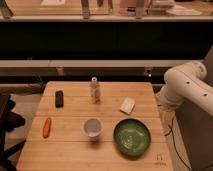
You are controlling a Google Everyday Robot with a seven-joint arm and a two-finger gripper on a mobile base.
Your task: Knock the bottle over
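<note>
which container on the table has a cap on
The bottle at back centre: slim, white-capped. The white cup and green bowl are open-topped. The gripper is in view at right, below the arm's wrist.

Smooth, white, rounded arm [187, 87] casing; hand in view below the wrist

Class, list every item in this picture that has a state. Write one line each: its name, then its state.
bottle: upright, white cap on, not knocked over
white cup: upright, mouth open
green bowl: right way up, looks empty
orange item: lying flat
black item: lying flat
white packet: lying flat
claw: in sight, below the white arm's wrist, right of the table, apart from the bottle
</note>
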